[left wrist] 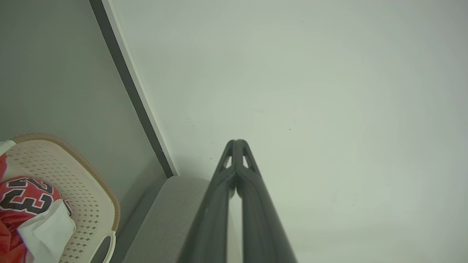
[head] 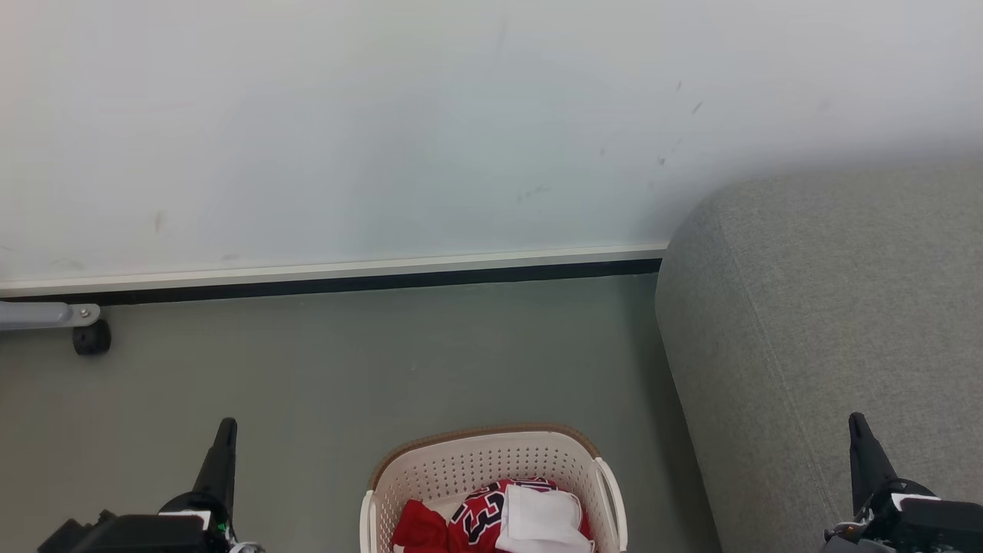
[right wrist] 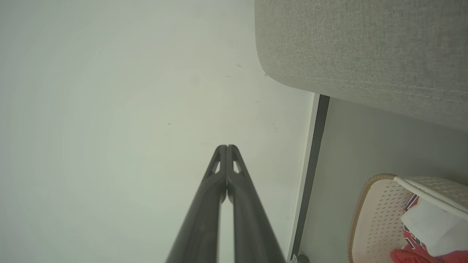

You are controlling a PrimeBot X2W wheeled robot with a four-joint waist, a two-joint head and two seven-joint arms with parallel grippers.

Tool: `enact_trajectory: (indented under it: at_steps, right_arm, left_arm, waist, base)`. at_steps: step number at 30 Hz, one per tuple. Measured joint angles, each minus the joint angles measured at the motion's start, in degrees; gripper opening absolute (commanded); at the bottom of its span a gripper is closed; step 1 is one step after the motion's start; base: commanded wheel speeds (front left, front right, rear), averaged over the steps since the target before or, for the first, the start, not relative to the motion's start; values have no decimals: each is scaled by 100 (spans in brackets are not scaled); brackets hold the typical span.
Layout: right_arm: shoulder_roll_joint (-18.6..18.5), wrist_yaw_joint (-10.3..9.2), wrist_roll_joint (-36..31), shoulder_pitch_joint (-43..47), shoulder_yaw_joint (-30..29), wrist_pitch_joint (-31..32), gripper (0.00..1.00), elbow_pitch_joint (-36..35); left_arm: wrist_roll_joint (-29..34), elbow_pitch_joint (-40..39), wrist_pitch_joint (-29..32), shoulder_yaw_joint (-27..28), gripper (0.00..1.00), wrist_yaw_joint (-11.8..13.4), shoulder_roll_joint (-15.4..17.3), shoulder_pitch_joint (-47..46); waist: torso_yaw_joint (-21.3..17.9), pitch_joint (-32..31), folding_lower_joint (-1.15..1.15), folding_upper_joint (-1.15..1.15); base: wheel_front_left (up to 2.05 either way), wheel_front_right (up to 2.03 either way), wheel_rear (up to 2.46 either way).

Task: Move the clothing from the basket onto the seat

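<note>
Head view: the basket [head: 476,465], holding the clothing [head: 480,518], stands beside the seat [head: 829,346]; a black caster [head: 91,338] sits far left.
Left wrist view: "23" reads on the clothing; left gripper [left wrist: 237,142] jaws pressed together, empty.
Right wrist view: right gripper [right wrist: 226,147] jaws together, empty; seat stitching shows.
</note>
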Motion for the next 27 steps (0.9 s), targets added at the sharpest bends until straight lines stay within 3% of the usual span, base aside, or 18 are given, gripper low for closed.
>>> enact_trajectory:
  at_steps: [27]
  right_arm:
    - [0,0,1,0,0,0,0,-1]
  left_arm:
    - [0,0,0,0,0,0,0,0]
  waist:
    - [0,0,0,0]
  base:
    - [0,0,0]
